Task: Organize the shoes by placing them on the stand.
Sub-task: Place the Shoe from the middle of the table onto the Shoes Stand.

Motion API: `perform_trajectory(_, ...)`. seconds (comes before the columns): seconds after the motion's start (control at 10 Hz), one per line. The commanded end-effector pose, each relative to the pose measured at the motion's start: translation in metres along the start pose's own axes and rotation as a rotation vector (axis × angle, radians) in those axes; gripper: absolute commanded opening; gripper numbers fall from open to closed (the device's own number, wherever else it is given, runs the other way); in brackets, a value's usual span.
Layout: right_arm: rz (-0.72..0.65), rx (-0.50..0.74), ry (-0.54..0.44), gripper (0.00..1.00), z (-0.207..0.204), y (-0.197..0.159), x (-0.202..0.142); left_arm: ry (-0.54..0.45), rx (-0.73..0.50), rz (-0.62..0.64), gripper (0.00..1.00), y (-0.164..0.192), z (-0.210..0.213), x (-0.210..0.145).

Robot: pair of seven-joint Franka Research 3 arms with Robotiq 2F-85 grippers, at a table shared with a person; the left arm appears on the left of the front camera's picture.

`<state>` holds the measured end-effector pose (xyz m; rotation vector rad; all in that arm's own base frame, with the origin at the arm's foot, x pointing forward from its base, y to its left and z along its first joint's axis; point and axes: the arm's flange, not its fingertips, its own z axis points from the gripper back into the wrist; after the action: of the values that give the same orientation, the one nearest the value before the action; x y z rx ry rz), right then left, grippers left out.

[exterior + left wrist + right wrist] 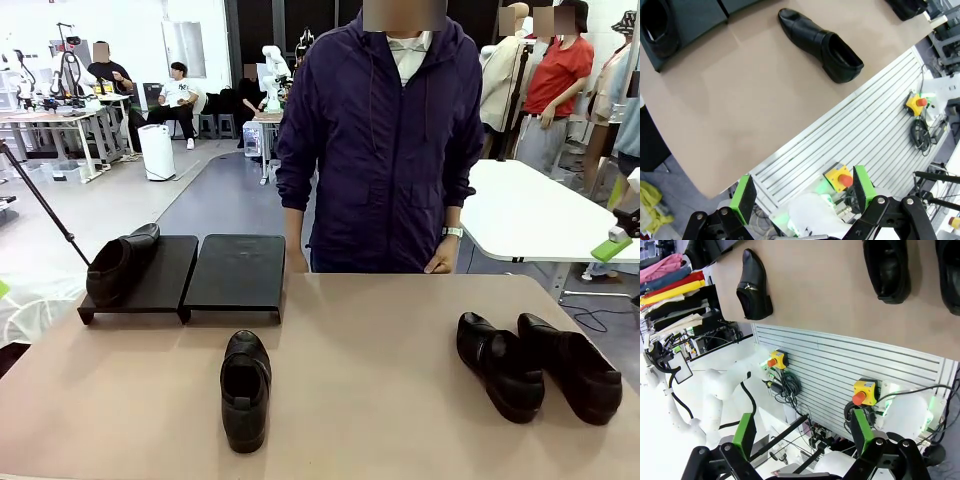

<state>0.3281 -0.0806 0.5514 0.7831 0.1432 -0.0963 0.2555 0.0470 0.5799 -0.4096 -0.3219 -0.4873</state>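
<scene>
Left pincer (803, 192), right pincer (802, 431): both released, empty. Lone shoe (245, 403) at 6 o'clock on counter (380, 330), pair (500, 365) at 4 o'clock, fourth shoe (120, 265) on stand (235, 272) at 10 o'clock. Risk: glossy leather slipping from grip mid-lift.

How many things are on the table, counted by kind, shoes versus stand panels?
Black shoes: 4
Black stand panels: 2
Total: 6
</scene>
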Motion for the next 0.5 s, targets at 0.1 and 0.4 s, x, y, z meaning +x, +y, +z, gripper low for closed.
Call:
perform_trajectory(0.1, 0.011, 0.012, 0.002, 1.0, 0.002, 0.002, 0.001, 0.01, 0.008, 0.01, 1.0, 0.0, 0.001, -0.001)
perform_trajectory(0.4, 0.011, 0.012, 0.002, 1.0, 0.002, 0.002, 0.001, 0.088, -0.031, 0.068, 1.0, -0.065, -0.032, 0.047)
